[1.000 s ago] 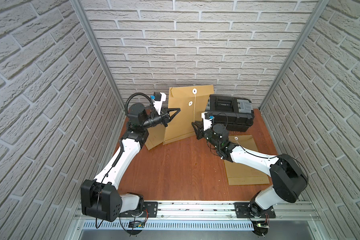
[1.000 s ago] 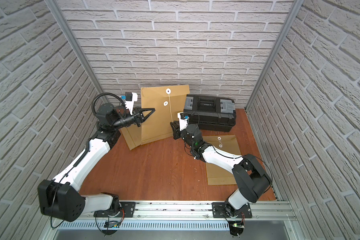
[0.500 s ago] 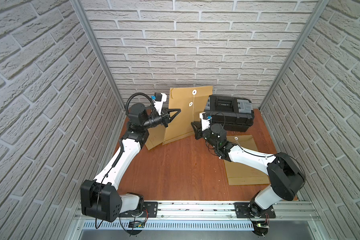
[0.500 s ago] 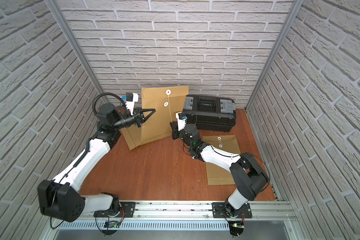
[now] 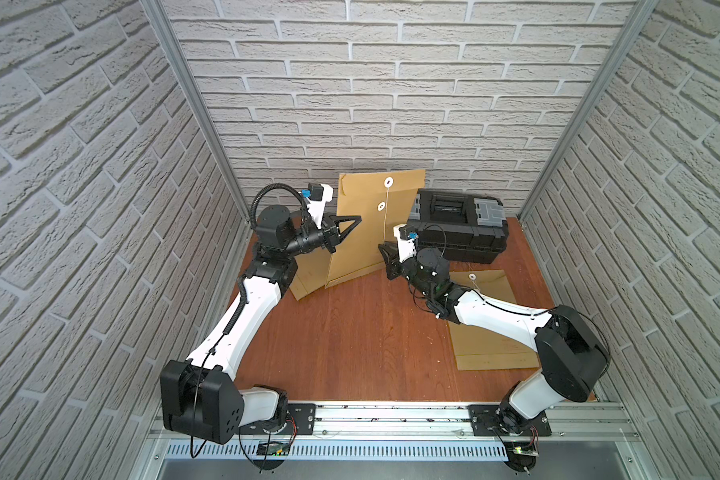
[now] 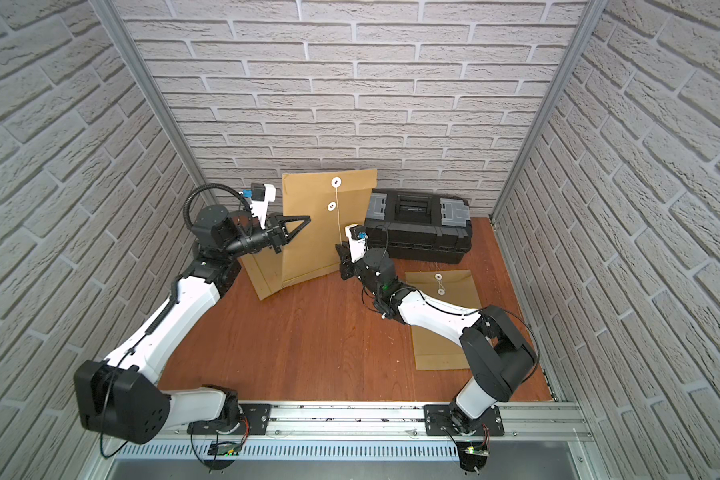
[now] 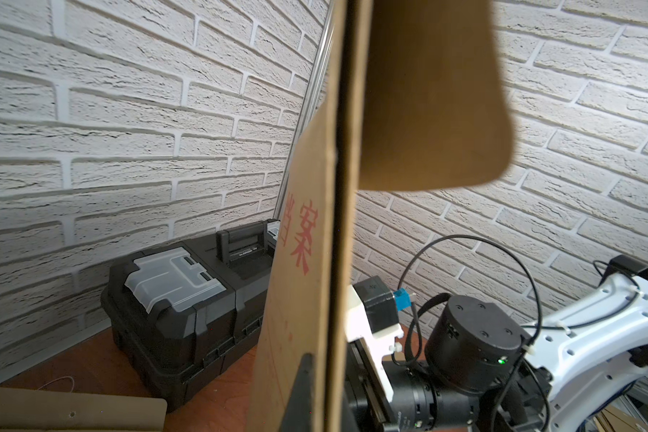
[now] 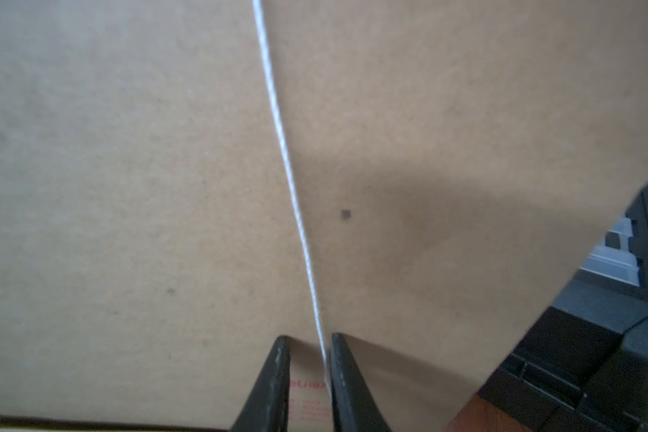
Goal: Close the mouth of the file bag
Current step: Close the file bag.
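The right gripper [image 8: 306, 340], jaws narrowly parted, straddled the white string [image 8: 289, 168], presumably to wind it round the clasp, while the left gripper [image 5: 358, 218] clenched the file bag [image 5: 371, 241] by its edge, steadying it upright before the brick wall [image 5: 391, 104].

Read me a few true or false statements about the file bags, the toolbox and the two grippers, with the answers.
1. The left gripper clamps the edge of the standing file bag. True.
2. The toolbox has its lid open. False: the lid is shut.
3. A white string runs between the fingers of the right gripper. True.
4. The file bag under the right arm stands upright. False: it lies flat on the table.
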Tool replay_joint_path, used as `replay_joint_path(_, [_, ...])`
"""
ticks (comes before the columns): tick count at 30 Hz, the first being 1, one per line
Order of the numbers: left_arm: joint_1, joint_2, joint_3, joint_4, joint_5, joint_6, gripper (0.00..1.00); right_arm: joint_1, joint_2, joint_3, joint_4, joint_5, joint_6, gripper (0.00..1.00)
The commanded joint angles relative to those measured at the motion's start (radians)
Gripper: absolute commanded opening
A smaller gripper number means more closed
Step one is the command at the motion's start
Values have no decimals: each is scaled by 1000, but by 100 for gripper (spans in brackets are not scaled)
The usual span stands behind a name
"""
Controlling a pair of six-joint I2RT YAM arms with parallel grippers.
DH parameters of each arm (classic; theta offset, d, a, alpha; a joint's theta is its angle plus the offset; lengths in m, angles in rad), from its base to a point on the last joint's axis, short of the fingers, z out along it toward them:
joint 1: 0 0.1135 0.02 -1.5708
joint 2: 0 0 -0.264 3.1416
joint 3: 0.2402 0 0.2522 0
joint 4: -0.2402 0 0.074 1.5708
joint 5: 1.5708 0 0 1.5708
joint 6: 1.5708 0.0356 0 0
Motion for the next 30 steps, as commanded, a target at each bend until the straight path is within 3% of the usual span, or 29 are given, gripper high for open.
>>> replay_joint_path(1, [-12, -21, 40, 61, 18, -12, 0, 7, 11, 40, 7, 32, -19, 22])
replay_joint_path(19, [-15, -20, 47, 22, -14, -8, 0, 30, 10, 69, -12, 75, -107, 3])
replay_joint_path(30, [-5, -1, 24, 0, 16, -5, 0, 211, -54, 113, -207, 136, -367, 3])
